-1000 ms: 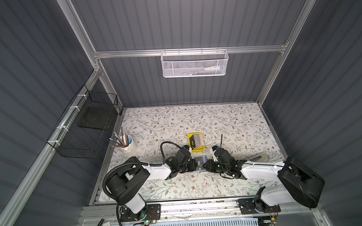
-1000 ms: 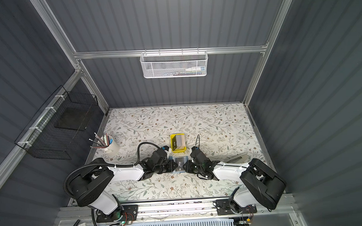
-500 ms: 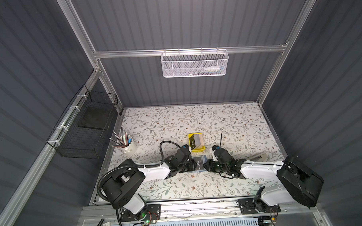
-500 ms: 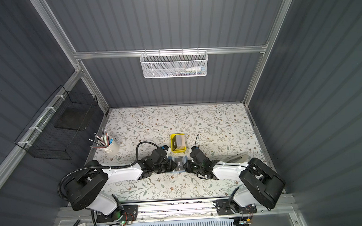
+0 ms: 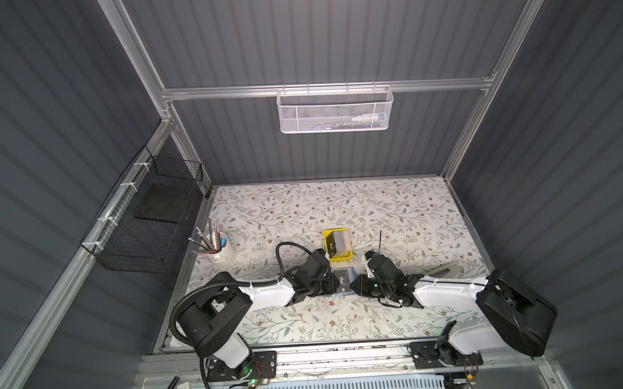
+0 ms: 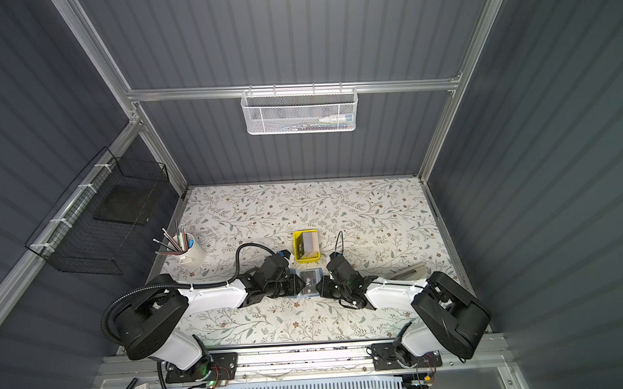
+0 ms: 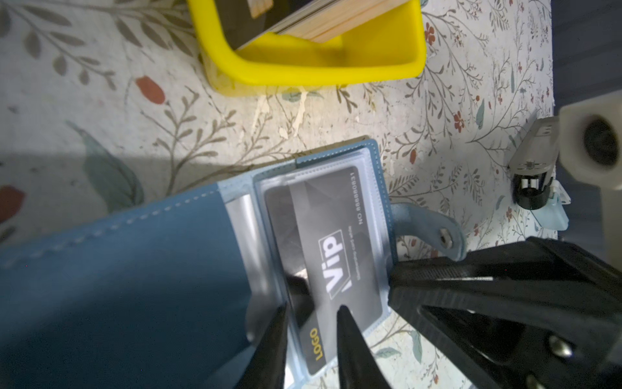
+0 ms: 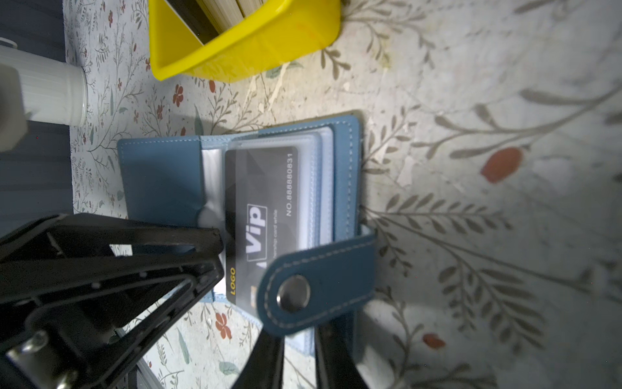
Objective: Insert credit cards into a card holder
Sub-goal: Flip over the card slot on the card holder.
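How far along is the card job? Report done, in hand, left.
Done: one black VIP credit card lies in a clear sleeve of the open blue leather-like card holder. In hand: the right hand pinches the holder's edge; the left hand stands open over the card's end. Left: the stack of cards in the yellow plastic tray.

Table with a floral-print cover. Lying on it: an open blue card holder near the front middle. Yellow tray just behind it. White cup of pens by the left edge. Grey metal item near the right edge, partly hidden.
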### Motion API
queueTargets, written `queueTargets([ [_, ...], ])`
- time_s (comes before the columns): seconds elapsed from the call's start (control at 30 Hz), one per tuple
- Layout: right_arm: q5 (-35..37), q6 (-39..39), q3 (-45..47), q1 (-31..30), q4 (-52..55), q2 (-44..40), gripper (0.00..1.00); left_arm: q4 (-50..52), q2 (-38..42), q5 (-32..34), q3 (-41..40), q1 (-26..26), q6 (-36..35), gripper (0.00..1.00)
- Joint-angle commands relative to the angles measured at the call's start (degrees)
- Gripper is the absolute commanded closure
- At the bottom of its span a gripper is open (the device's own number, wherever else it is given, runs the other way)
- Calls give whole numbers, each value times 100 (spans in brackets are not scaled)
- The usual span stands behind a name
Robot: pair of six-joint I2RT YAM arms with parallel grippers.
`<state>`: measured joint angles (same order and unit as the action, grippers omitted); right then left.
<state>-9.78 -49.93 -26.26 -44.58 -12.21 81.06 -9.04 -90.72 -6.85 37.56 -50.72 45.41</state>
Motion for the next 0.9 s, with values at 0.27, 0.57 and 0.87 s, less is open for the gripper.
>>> queueTargets([
  [0.27, 88, 41, -96, -25, 87, 36, 81, -221, -139, -194, 107, -31, -5, 80],
  [0.57, 83, 33, -99, -25, 69, 45, 81, -413, -226, -338, 79, -35, 45, 82],
  [0.87, 134, 36, -98, -27, 140, -42, 79, -49, -116, -39, 120, -30, 1, 82],
])
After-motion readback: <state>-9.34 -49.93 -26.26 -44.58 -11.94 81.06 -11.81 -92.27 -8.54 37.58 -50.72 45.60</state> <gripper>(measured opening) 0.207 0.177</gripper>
